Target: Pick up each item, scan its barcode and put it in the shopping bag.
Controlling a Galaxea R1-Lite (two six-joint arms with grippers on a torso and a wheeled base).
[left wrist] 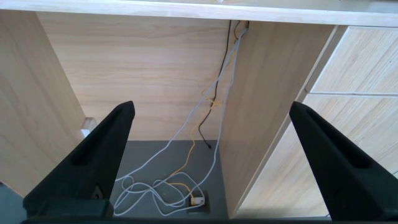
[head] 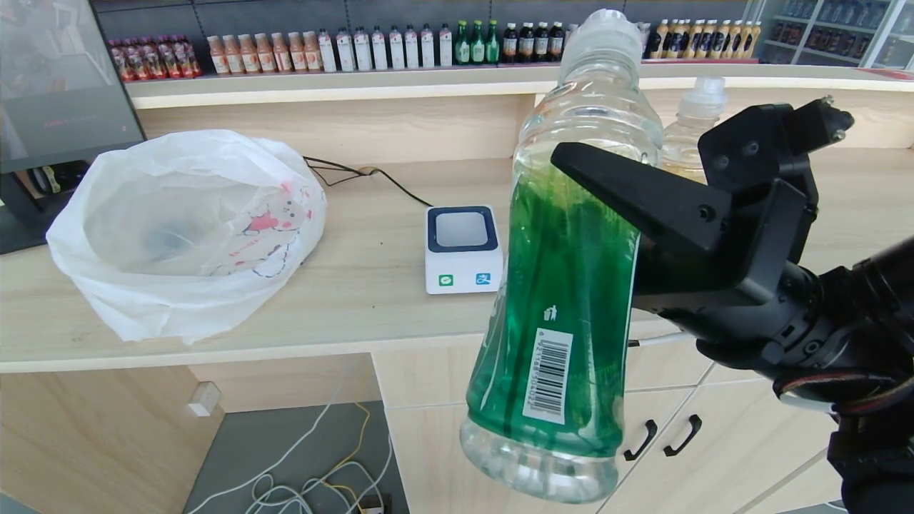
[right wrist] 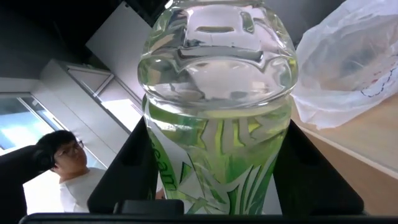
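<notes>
My right gripper is shut on a clear bottle with a green label, held tilted in the air in front of the counter, its barcode facing the head camera. In the right wrist view the bottle sits between the two black fingers. The white scanner with a dark-framed window stands on the counter just left of the bottle. The white plastic shopping bag lies open on the counter's left. My left gripper hangs open below the counter, facing cables on the floor.
A second clear bottle stands on the counter behind the held one. A black cable runs from the scanner toward the back ledge. A dark monitor stands at far left. Shelves of drinks line the back wall.
</notes>
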